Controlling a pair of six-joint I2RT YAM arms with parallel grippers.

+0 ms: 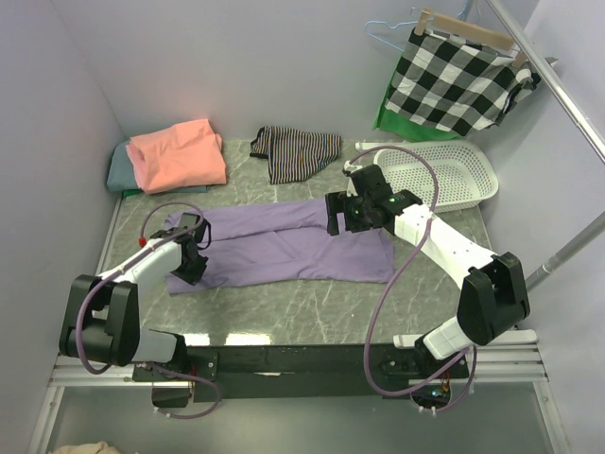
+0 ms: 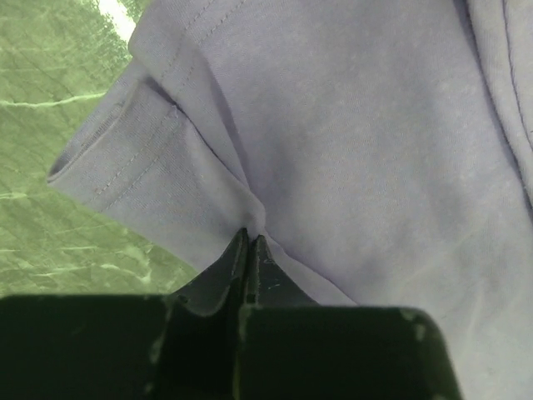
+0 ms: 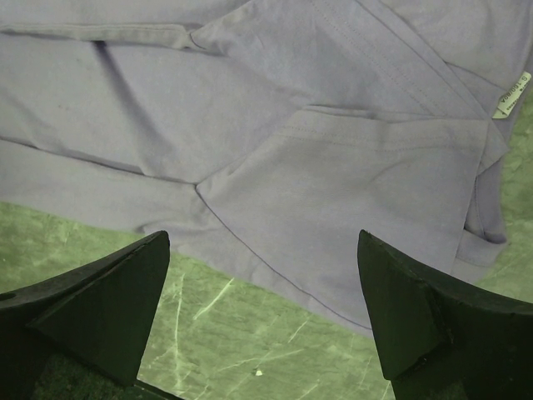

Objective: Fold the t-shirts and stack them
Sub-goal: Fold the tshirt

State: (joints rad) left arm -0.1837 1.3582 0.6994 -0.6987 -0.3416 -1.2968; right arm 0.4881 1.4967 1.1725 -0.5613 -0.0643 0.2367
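As far as I can judge from the overhead view, the job is about two-thirds done.

Item 1, pink shirt (image 1: pixel 177 154): folded, at 10 o'clock on the counter (image 1: pixel 302 307), lying on top of item 2. I count it finished.

Item 2, grey-teal shirt (image 1: pixel 118 170): under the pink one, with only its left edge showing. It looks folded, but I cannot confirm that.

Item 3, lavender shirt (image 1: pixel 284 248): lies flat across the middle of the counter as a long band running 9 to 3 o'clock. My right wrist camera shows a sleeve turned in over the body, so the lengthwise folds look made. It is not yet folded crosswise or carried to the stack.

Item 4, left gripper (image 1: pixel 194 248): at the band's 9 o'clock end, clamped on a pinch of lavender fabric beside the sleeve hem.

Item 5, right gripper (image 1: pixel 342 210): over the band's 3 o'clock half near its far edge, jaws spread wide, holding nothing and well above the cloth.

Item 6, not part of the job: a striped cloth (image 1: pixel 295 151) at 12 o'clock, a white basket (image 1: pixel 444 175) at 2 o'clock, and a checked cloth (image 1: pixel 458 80) on a hanger (image 1: pixel 473 28) beyond it.

Outstanding: bring one end of the lavender band over the other, tidy it, and set it on the pink shirt.
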